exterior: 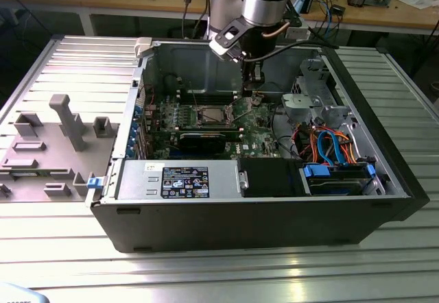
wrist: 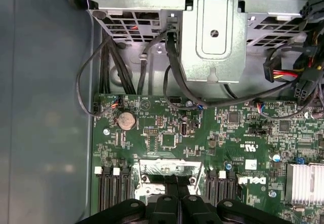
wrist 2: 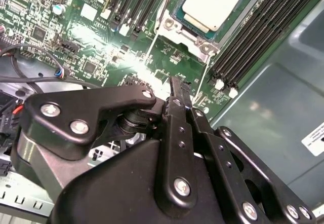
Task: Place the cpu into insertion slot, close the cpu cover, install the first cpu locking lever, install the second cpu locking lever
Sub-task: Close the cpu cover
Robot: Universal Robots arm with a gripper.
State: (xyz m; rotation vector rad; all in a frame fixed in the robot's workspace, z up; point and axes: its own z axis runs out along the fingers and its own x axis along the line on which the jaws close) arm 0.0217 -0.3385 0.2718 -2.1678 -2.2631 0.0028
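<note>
The cpu (wrist 2: 210,2), a flat square chip with a dull silvery top, lies in the insertion slot (wrist 2: 204,46) on the green motherboard; in the exterior view it shows mid-board (exterior: 211,116). The thin metal cpu cover (wrist 2: 177,17) frames the chip and looks laid flat. A thin wire lever (wrist 2: 158,31) runs along the socket's side; whether it is latched I cannot tell. My gripper (wrist 2: 177,84) hovers just beside the socket with its black fingers pressed together and nothing between them. It hangs inside the case (exterior: 255,96), toward the exterior view's right of the socket, and in the first wrist view (wrist: 177,183) it is at the socket's edge.
Black memory slots (wrist 2: 253,36) flank the socket. A labelled power-supply box (exterior: 178,178) sits along the case's near wall. A drive cage with blue and orange cables (exterior: 329,145) fills the exterior view's right. Black cables (wrist: 167,67) hang over the board. A grey fixture tray (exterior: 55,138) lies outside.
</note>
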